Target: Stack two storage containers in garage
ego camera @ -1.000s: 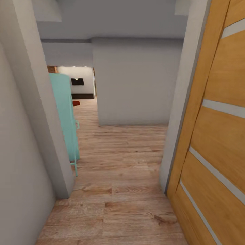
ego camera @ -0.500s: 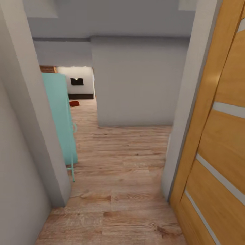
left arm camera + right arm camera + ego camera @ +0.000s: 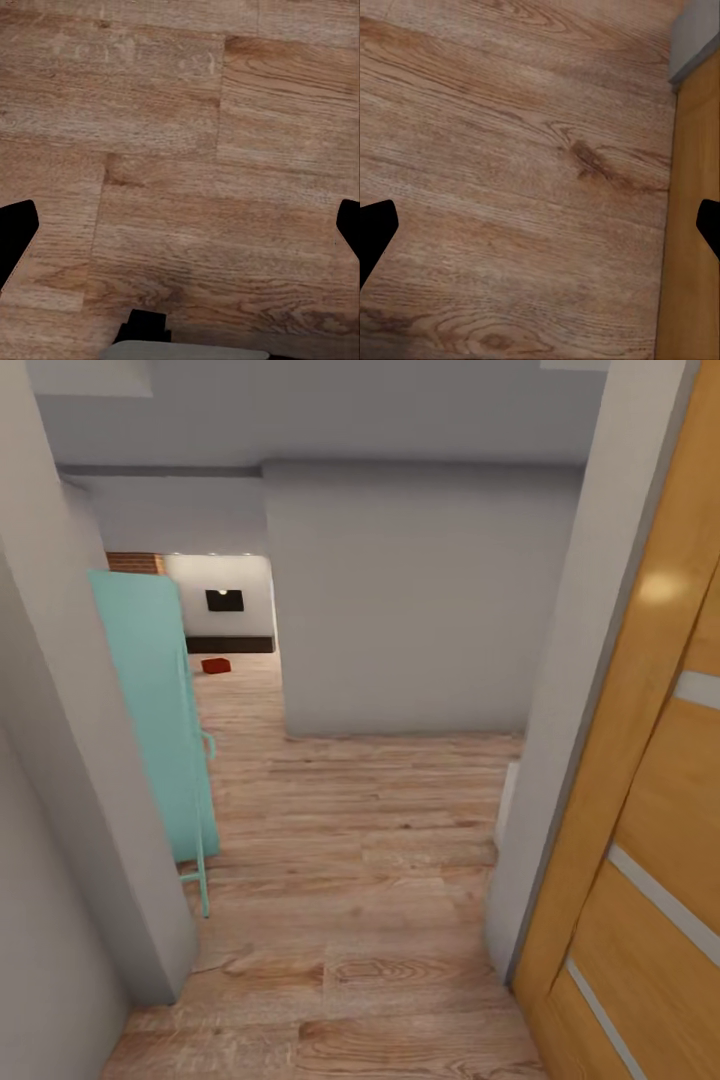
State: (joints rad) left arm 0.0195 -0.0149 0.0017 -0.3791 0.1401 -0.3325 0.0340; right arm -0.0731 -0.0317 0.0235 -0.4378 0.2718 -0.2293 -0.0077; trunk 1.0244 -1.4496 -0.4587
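camera has rolled forward through the doorway since a second ago, so the teal panel at left and the wooden door at right both sit wider in the head view; nothing in the scene itself moved. robot is in transit on light wood plank floor, heading down the hall. one storage container shows as a small orange-red block far ahead on the floor, past the teal panel, in the room with the dark screen on a white wall; it lies ahead and to the left, well apart from both claws, so the left arm would be nearer, judging by direction. too small to tell its long axis, and i can't pick out a second container. left gripper looks down at bare planks, fingertips dark at both frame edges, spread wide, holding nothing. right gripper likewise spread and empty, over planks just beside the wooden door's edge. grey wall block hides most of the far room.
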